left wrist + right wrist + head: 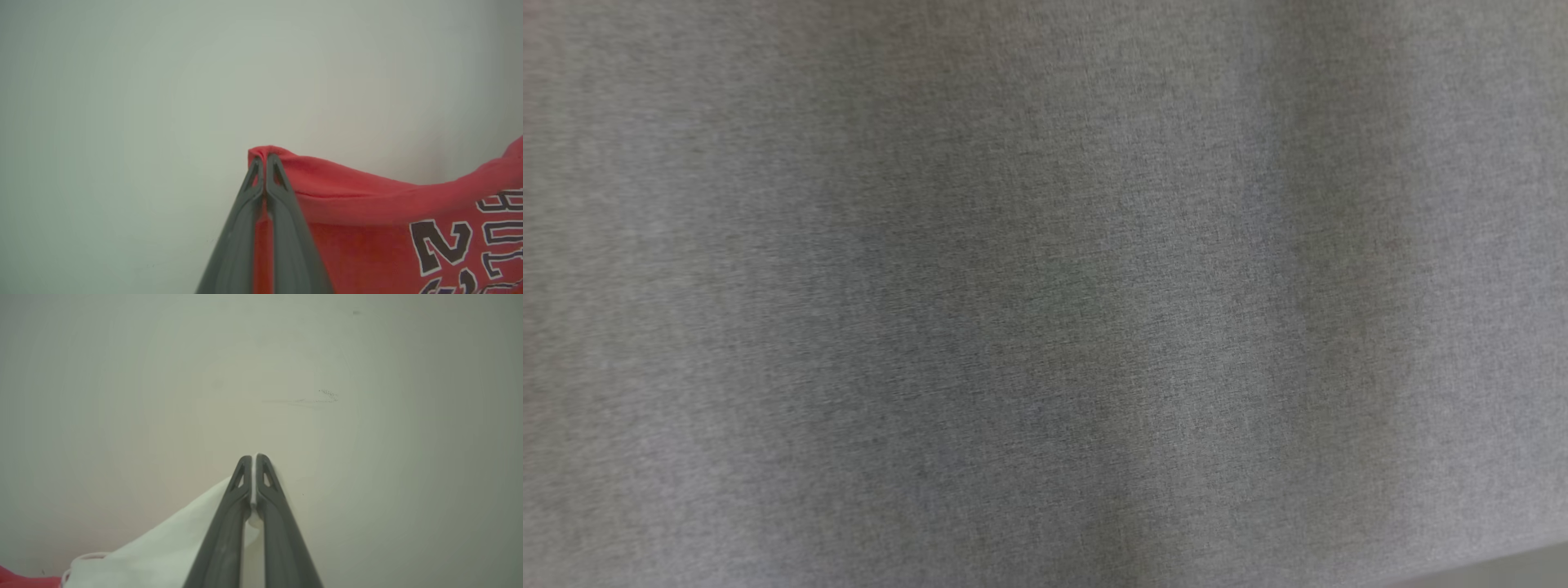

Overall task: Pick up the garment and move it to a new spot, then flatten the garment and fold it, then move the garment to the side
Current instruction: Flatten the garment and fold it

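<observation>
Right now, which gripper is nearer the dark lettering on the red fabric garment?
Left: left gripper pinches the red garment's edge beside the lettering; right gripper pinches white cloth farther off.

Garment (359, 196) lettering (441, 245) partly beyond the edge

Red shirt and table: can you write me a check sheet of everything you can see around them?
Surface: pale plain surface with a faint scuff mark.
Job's things: red garment with dark, white-edged numbers; white cloth next to a bit of red, cannot tell if it is the same garment.
Clutter: nothing seen.
Grippers: left gripper, fingers shut on the red garment's edge; right gripper, fingers shut on the white cloth.
Cables: nothing seen.
Surroundings: grey woven fabric close to the head camera; cannot tell what it is.
</observation>
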